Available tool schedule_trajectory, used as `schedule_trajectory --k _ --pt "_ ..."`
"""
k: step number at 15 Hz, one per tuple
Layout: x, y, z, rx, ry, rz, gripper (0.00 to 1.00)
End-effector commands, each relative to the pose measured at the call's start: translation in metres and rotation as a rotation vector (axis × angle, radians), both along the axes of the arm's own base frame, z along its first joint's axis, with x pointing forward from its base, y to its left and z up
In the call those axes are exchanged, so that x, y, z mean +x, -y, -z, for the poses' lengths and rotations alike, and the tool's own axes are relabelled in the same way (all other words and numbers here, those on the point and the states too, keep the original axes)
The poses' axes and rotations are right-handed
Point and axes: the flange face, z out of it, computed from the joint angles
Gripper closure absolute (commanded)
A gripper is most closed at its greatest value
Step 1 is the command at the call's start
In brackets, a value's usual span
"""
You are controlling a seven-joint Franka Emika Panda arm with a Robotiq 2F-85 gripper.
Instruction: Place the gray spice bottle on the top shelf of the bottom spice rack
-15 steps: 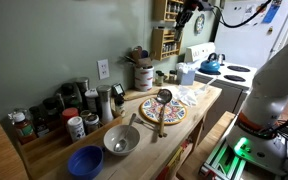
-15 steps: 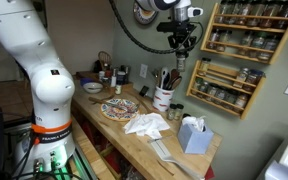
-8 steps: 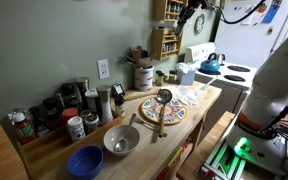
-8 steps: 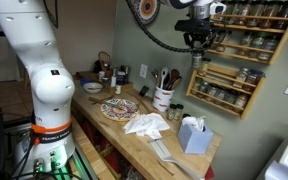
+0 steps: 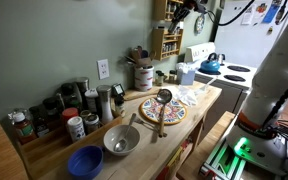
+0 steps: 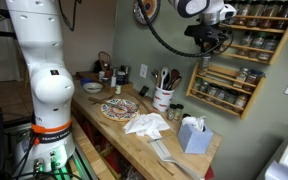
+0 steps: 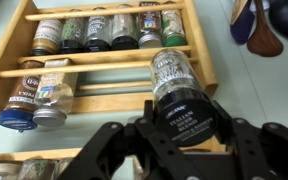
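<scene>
My gripper (image 7: 184,138) is shut on the gray spice bottle (image 7: 174,75), a glass jar with a black lid labelled Italian herb blend. In both exterior views the gripper (image 6: 211,46) (image 5: 185,17) hangs close to the wall, between the two racks. The bottom spice rack (image 6: 224,88) (image 5: 164,42) is light-brown wood; its top shelf (image 6: 224,70) lies just below and right of the gripper. In the wrist view the rack (image 7: 114,101) fills the background. One tier holds several jars. The tier by the bottle holds two jars at the left, with bare wood beside them.
A second, larger wooden rack of jars (image 6: 252,25) hangs above. On the counter below stand a utensil crock (image 6: 164,97), a tissue box (image 6: 192,135), a patterned plate (image 6: 119,108) and a crumpled cloth (image 6: 146,124). A stove with a blue kettle (image 5: 210,64) is beside the counter.
My gripper has carried the bottle sideways toward the racks, from in front of the bare wall to right at the racks' edge. The grip has not changed.
</scene>
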Motion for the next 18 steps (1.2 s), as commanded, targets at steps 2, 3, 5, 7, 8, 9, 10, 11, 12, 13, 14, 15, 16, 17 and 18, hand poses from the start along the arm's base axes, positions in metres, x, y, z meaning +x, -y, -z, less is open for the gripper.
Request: schedule_trajectory --k 2,3,5,7,8,9,10,11,12,13,14,15,16,17,18 --pt "0.020 0.019 0.005 0.023 0.057 0.047 0.70" --pt "0.024 0.021 0.008 0.033 0.060 0.052 0.70" --pt "0.030 0.024 0.011 0.060 0.076 0.068 0.70" --pt "0.036 0.027 0.016 0.084 0.091 0.085 0.70" --pt "0.039 0.028 0.017 0.090 0.093 0.090 0.70" --pt "0.042 0.029 0.020 0.099 0.094 0.095 0.70" --pt "0.045 0.030 0.022 0.104 0.095 0.099 0.70" --pt "0.047 0.031 0.024 0.109 0.097 0.106 0.70" --pt "0.050 0.032 0.025 0.111 0.101 0.112 0.70" --pt "0.052 0.033 0.028 0.112 0.102 0.117 0.70" --pt "0.055 0.034 0.029 0.113 0.101 0.121 0.70" --pt "0.057 0.035 0.032 0.110 0.097 0.121 0.70" --pt "0.061 0.035 0.035 0.103 0.091 0.123 0.70" --pt "0.064 0.035 0.037 0.101 0.081 0.120 0.70" --pt "0.066 0.035 0.039 0.098 0.074 0.116 0.70"
